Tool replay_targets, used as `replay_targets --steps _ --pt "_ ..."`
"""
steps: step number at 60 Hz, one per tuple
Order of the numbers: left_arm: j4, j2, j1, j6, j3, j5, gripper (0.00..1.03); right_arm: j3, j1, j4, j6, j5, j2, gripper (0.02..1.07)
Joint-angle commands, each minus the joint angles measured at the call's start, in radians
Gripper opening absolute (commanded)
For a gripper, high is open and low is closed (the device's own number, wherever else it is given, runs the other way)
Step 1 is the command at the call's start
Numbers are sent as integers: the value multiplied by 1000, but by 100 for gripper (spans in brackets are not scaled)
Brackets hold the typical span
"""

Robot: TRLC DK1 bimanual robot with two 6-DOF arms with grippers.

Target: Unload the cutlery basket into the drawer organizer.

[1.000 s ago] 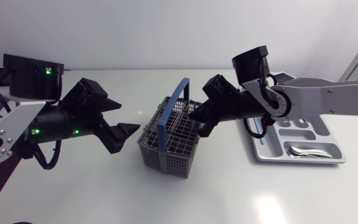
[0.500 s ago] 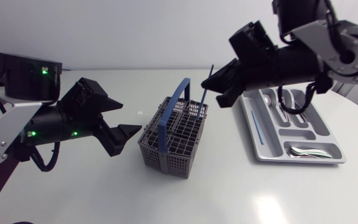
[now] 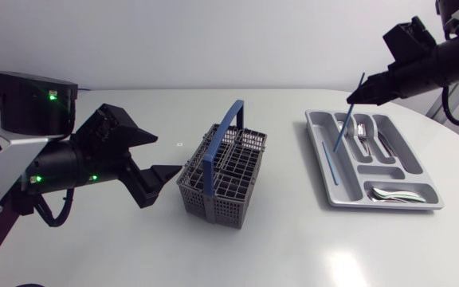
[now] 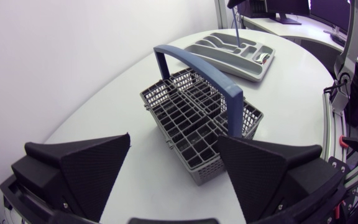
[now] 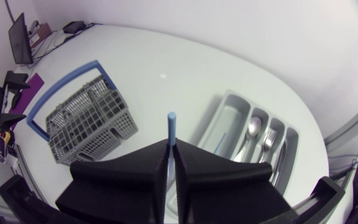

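Note:
The grey wire cutlery basket point(image 3: 221, 174) with a blue handle point(image 3: 213, 151) stands mid-table. My left gripper point(image 3: 166, 154) hangs open just left of it, and the basket point(image 4: 197, 118) lies ahead of its spread fingers point(image 4: 79, 171). My right gripper point(image 3: 358, 94) is high at the right, shut on a thin blue stick point(image 3: 343, 127) that slants down over the grey drawer organizer point(image 3: 381, 206). In the right wrist view the stick point(image 5: 171, 127) pokes out from the shut gripper point(image 5: 171, 146) above the organizer point(image 5: 213, 118).
The organizer holds a fork point(image 3: 361, 131), spoons point(image 3: 389, 194) and another blue stick point(image 3: 328, 163) in its long slot. A spoon point(image 5: 252, 129), a fork point(image 5: 268, 137) and a knife point(image 5: 280, 158) show there from the right wrist. Bare white table surrounds both.
My right arm has lifted the blue stick out of the basket and carried it up and right, over the organizer. My left arm has hardly moved.

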Motion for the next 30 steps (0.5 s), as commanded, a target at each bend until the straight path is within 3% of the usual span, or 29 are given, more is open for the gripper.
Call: replay_targets --steps 1,30 --pt "-13 -19 -7 13 -31 -10 97 29 -52 -35 -26 8 81 8" --pt "-30 -43 -9 29 -48 -28 97 76 -90 -34 21 56 437 8"
